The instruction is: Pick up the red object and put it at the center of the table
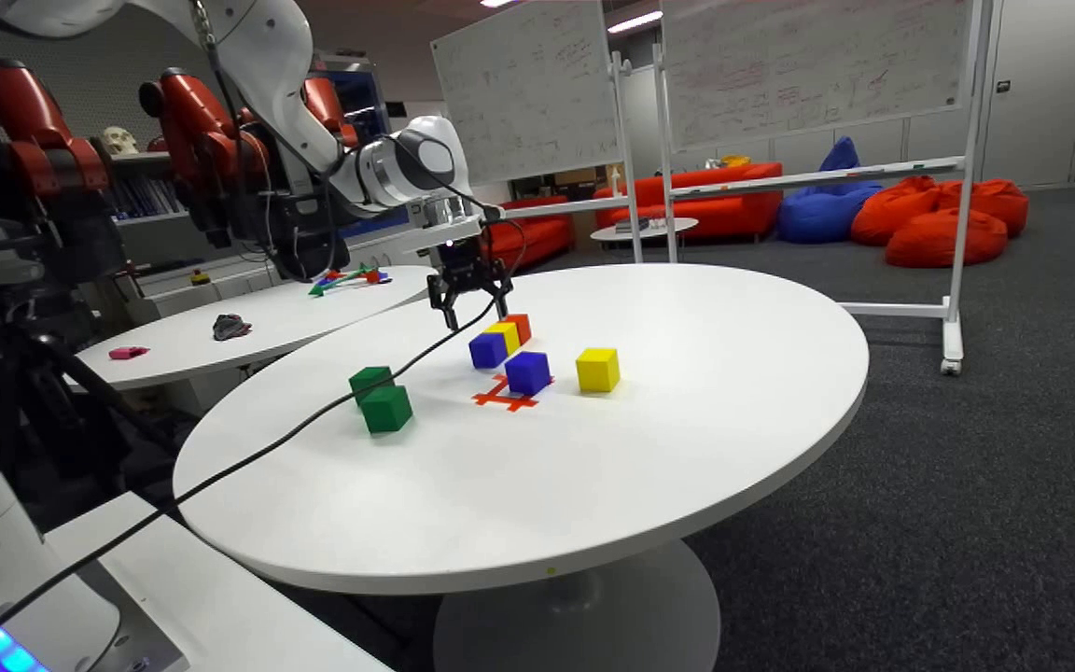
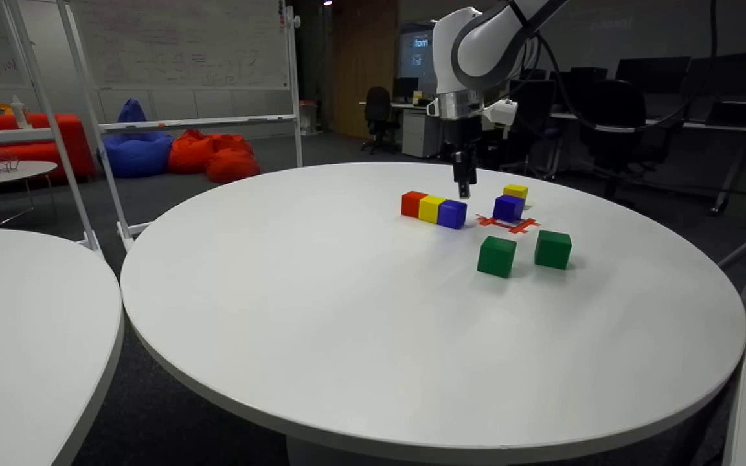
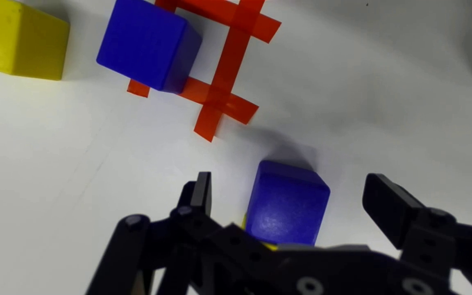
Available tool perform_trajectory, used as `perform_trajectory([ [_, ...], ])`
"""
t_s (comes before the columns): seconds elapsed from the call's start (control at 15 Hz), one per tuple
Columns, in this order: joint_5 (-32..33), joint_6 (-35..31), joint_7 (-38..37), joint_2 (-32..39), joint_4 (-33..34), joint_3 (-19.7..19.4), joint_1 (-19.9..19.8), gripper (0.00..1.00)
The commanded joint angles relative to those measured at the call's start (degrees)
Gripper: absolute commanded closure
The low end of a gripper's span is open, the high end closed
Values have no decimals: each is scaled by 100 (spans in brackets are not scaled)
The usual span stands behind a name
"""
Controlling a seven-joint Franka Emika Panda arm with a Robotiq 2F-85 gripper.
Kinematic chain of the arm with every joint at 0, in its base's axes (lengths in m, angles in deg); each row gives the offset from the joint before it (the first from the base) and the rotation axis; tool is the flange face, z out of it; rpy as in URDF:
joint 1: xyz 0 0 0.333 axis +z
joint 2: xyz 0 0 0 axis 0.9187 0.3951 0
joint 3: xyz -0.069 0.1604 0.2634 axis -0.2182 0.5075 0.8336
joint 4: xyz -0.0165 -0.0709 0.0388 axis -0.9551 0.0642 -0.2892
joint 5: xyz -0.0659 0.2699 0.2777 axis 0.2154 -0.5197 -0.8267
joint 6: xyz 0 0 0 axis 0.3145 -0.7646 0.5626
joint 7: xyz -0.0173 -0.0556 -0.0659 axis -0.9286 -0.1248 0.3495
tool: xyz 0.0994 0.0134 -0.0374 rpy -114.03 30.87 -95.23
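The gripper point(image 1: 477, 320) is spread wide, nothing held; the red block point(image 2: 413, 204), presumably light, stiff, smooth, is best pinched by opposed sides clear of the adjoining yellow block point(image 2: 430, 209)

The small orange-red cube point(image 2: 414, 204) rests flat, well in from the rim of the round white table point(image 2: 315, 323).

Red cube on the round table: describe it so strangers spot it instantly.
On the round white table, find one row: a blue cube, a yellow cube, then, at the end, the red cube. No other cube there is red, and the red tape lies flat.
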Motion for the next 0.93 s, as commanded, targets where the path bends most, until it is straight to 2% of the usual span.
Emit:
perform_trajectory([
  [0.0, 73, 10, 8, -8, 4, 87, -95, 0],
  [0.33, 340, 166, 38, 111, 262, 142, 120, 0],
  [0.67, 887, 153, 41, 220, 616, 165, 398, 0],
  [0.73, 1000, 48, 31, 226, 627, 151, 441, 0],
  [0.87, 1614, -338, -17, 284, 656, 11, 609, 0],
])
